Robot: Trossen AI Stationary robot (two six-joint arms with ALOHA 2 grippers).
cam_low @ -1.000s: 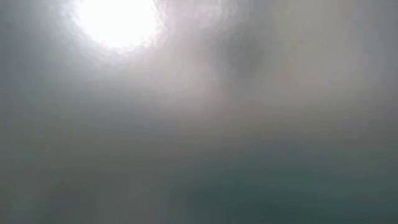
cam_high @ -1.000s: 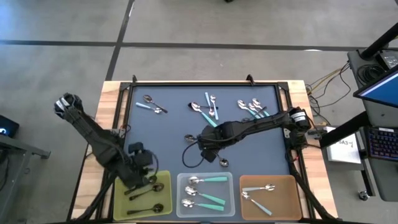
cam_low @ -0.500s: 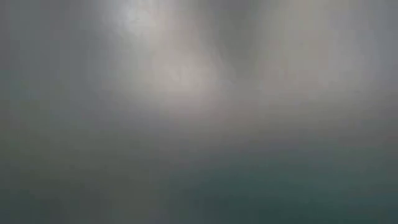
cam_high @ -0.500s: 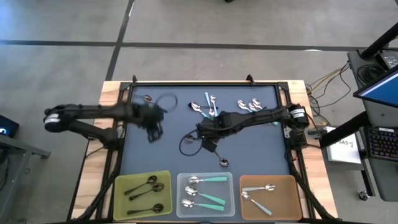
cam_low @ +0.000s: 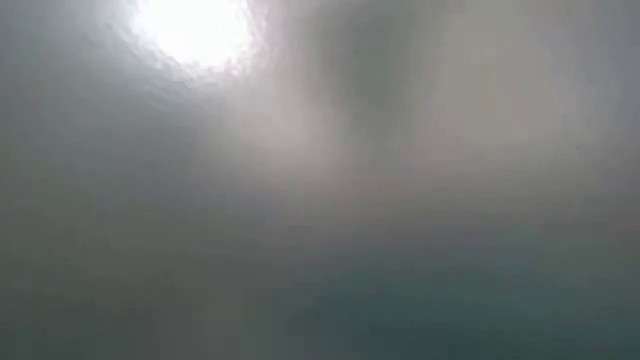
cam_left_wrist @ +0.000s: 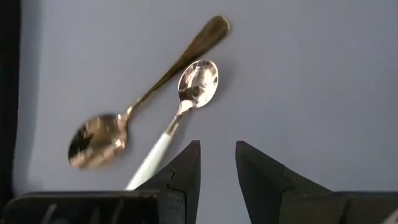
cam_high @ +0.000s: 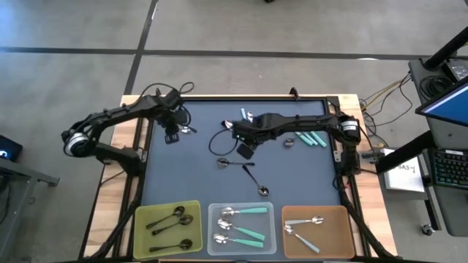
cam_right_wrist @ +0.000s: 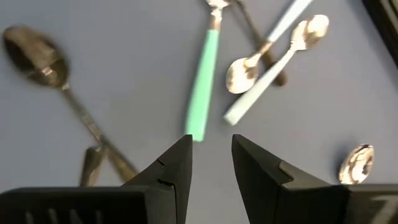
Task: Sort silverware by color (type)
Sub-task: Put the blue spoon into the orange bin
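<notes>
- The work surface was a dark mat (cam_high: 292, 172) framed by a wooden table (cam_high: 131, 106), grey floor beyond; the low view showed only haze.
- Left gripper (cam_left_wrist: 217, 165): fingers spread a little, nothing between them, poised over a light-blue-handled spoon (cam_left_wrist: 180, 115) crossing an all-metal spoon (cam_left_wrist: 134, 109) near the mat's far-left corner.
- Right gripper (cam_right_wrist: 210, 158): fingers likewise parted and empty, just short of a teal-handled spoon (cam_right_wrist: 204, 78) in the far-centre cluster.
- I judged both arms to be on approach for a pick; each next needs to descend and close on one handle only.
- Three near-edge trays, green tray (cam_high: 191, 208), clear tray (cam_high: 272, 210) and brown tray (cam_high: 344, 213), held sorted spoons.
- Two loose spoons (cam_high: 252, 175) lay mid-mat; otherwise the centre was open for carrying. The left pick sat close to the frame edge.
</notes>
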